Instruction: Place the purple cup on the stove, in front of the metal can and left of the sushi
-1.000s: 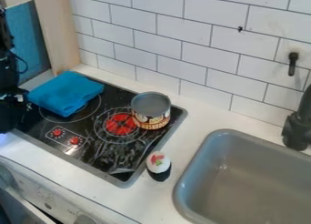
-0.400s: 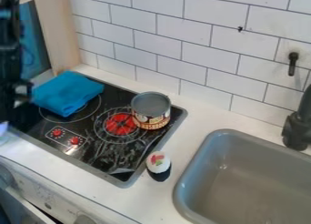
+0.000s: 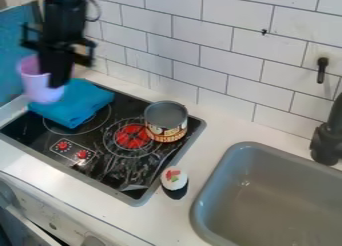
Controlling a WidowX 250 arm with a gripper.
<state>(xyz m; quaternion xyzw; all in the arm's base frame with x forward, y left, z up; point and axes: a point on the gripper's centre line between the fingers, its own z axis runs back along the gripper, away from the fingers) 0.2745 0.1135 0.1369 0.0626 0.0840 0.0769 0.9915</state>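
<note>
Clenched on a cup right now, that's how my black two-finger claw point(image 3: 57, 84) is doing, hanging in the air over the back left of the stovetop, going by the camera's side of things. It's a light purple, smooth round cup point(image 3: 35, 81), held up by its wall, with one finger lying over its near side. Stovetop's a flat glossy black one with a grey rim point(image 3: 87, 176), so I'll go by that for everything else.

Folded bright blue cloth point(image 3: 75, 104) is on its back left corner, pretty much below the cup. Toward the back right there's an open round metal can point(image 3: 167, 127) with a patterned orange-brown label, standing upright, partly over the red burner ring point(image 3: 132, 136). Two red dots point(image 3: 81, 154) sit in a little marked box toward the stovetop's front left.

Just off its right edge, a toy sushi roll with a white top and black side point(image 3: 175, 180) sits on the white counter point(image 3: 113, 210), red and green bits on top. Further right of the stovetop is a grey sink point(image 3: 224, 172) with a black tap point(image 3: 326, 147), and behind the stovetop there's a white tiled wall point(image 3: 200, 45).
</note>
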